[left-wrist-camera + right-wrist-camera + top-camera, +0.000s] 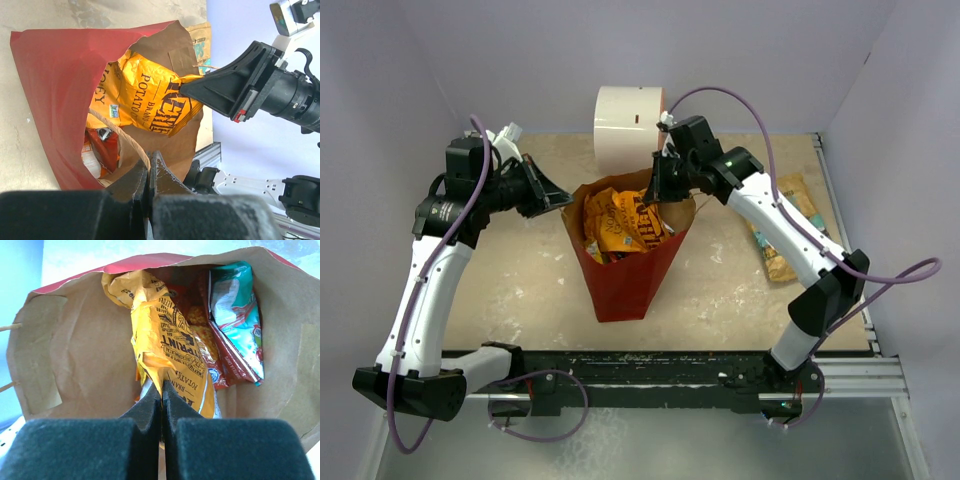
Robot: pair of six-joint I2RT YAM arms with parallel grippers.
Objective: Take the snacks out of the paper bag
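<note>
From above, the paper bag (620,275) sits open on the table (520,280). A white cylinder (629,124) is behind it and a loose packet (780,235) lies to its right.

Left wrist: the left tool (148,175) is clenched on the bag's twine handle. Inside are a yellow-orange chip bag (150,100) and a red chip bag (106,147).

Right wrist: the right tool (161,397) is pinching the yellow-orange chip bag's crumpled edge. A teal packet (237,302) lies against the bag's inner wall.
</note>
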